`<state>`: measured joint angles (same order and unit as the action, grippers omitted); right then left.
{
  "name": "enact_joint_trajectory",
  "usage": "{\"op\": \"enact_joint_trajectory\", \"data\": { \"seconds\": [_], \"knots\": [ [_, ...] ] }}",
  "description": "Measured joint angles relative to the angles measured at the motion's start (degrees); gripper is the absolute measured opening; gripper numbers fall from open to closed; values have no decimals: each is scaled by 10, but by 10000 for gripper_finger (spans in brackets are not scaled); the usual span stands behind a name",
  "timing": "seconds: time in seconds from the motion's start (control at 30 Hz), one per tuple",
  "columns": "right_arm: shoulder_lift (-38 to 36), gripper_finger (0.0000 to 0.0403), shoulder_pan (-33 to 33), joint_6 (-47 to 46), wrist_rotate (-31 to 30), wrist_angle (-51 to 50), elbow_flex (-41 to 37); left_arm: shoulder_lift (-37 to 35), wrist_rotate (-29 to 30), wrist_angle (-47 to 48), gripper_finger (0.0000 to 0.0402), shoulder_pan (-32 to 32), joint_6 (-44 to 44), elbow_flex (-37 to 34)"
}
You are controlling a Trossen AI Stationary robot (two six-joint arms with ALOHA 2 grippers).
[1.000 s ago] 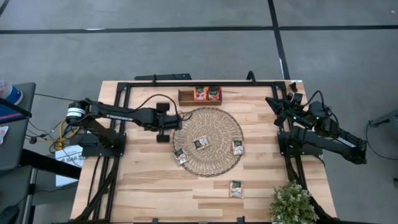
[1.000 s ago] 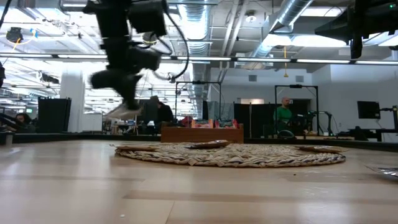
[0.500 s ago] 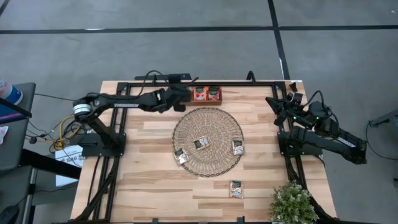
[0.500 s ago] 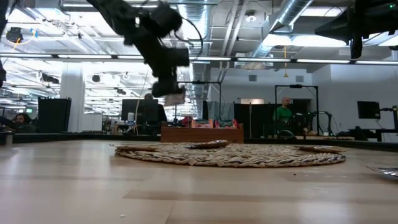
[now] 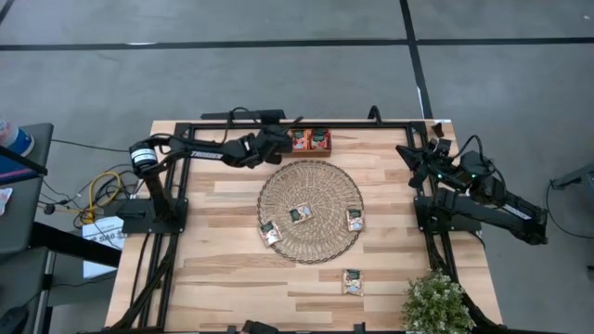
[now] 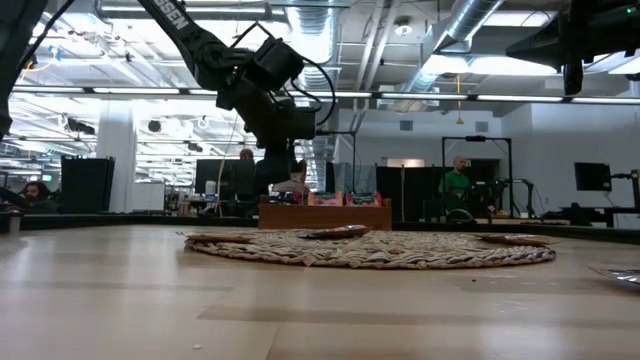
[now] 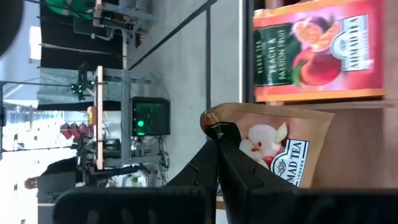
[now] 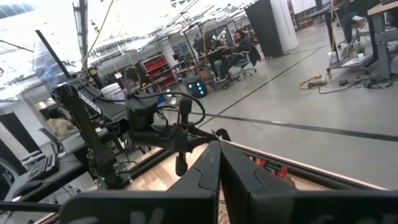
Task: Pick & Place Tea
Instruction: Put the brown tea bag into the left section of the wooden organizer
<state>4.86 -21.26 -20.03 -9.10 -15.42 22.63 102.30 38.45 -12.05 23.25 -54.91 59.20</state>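
Note:
My left gripper [image 5: 278,145] reaches nearly level toward the left end of the brown wooden tray [image 5: 278,151] at the table's far edge and is shut on a pale tea sachet [image 7: 280,149] with an apple picture. The tray holds two red-orange sachets [image 5: 309,139]; one shows large in the left wrist view [image 7: 317,50]. Three more sachets lie flat on the round woven mat [image 5: 310,186], and one lies on the table [image 5: 352,281] nearer the front. My right gripper [image 5: 410,151] waits shut at the far right. My left gripper pinches the sachet near one corner [image 7: 231,127] between its two fingers [image 7: 208,163]. The fingers come slanting down from the table's left side. The sachet sticks out past the fingertips, over the tray's left end; whether it touches the wood I cannot tell.
A potted green plant [image 5: 436,301] stands at the near right corner. Black frame rails [image 5: 297,123] run along the table's far edge and both sides. In the low view, people sit in the room behind the table [image 6: 456,180].
My left gripper has carried the sachet from the mat's left edge toward the table's far edge and on to the tray's left end. It has tipped from pointing down to nearly level and has stayed shut on the sachet.

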Motion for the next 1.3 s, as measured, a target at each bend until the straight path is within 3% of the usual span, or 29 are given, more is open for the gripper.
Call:
{"op": "enact_joint_trajectory", "data": {
  "seconds": [0.37,0.63,0.9,1.07,1.23,1.3],
  "knots": [
    [0,0,0,0,-14,-9,0,0,-2,36,0,-9,46,0],
    [0,0,0,0,-14,-9,0,0,30,39,0,-9,57,2],
    [0,0,0,0,-14,-9,0,0,28,126,0,-12,131,89],
    [0,0,0,0,-13,-9,0,41,35,174,0,-12,143,128],
    [0,0,0,1,-13,-9,0,89,122,186,0,-15,122,141],
    [0,0,0,5,-13,-9,0,90,128,185,0,-15,136,142]
  ]
}}
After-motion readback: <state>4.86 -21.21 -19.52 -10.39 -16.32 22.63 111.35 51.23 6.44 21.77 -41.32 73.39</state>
